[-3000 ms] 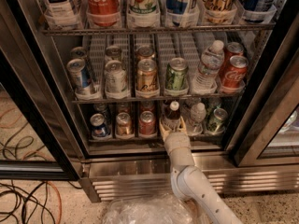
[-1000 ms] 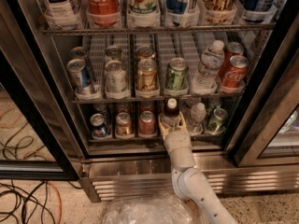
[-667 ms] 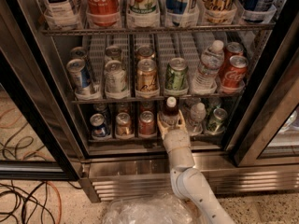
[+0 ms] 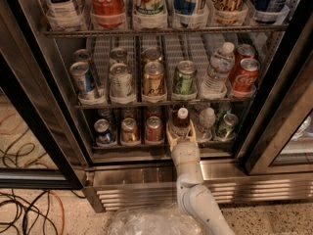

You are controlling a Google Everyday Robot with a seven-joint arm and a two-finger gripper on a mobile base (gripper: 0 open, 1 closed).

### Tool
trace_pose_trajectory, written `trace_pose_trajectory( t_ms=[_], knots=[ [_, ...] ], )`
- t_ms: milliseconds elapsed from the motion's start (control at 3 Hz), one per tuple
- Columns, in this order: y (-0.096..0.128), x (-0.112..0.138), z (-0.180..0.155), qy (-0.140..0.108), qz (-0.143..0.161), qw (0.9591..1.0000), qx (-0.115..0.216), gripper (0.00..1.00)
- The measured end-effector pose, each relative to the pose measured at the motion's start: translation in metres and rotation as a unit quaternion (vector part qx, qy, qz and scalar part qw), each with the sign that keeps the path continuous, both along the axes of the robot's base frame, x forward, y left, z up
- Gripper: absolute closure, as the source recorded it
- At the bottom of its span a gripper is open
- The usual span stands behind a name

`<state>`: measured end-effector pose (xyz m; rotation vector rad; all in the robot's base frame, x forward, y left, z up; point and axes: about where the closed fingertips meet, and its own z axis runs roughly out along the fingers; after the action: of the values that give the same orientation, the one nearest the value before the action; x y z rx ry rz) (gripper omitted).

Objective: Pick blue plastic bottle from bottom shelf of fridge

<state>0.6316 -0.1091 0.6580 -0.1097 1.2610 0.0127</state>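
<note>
The blue plastic bottle [image 4: 181,123], dark-bodied with a white cap, stands on the bottom shelf [image 4: 132,148] of the fridge [image 4: 287,87], in the fourth lane from the left. My gripper [image 4: 181,131] reaches in from below over the door sill. Its pale fingers [image 4: 170,131] sit on either side of the bottle's body and close against it. The bottle is upright and its base is hidden behind the gripper.
Cans [image 4: 129,130] fill the lanes to the bottle's left. A clear water bottle [image 4: 206,122] and a green can [image 4: 226,125] stand close on its right. The middle rack [image 4: 146,103] hangs just above. Cables [image 4: 24,209] and crumpled plastic [image 4: 146,223] lie on the floor.
</note>
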Motion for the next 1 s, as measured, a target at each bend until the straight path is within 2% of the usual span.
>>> trace_pose_trajectory(
  t_ms=[333,667,1000],
  knots=[
    [-0.006,-0.023,-0.020,0.029,0.001,0.9985,-0.046,1.00],
    [-0.005,-0.035,-0.039,0.062,0.027,0.9949,-0.074,1.00],
    [-0.005,-0.035,-0.034,0.062,0.027,0.9949,-0.074,1.00]
  ],
)
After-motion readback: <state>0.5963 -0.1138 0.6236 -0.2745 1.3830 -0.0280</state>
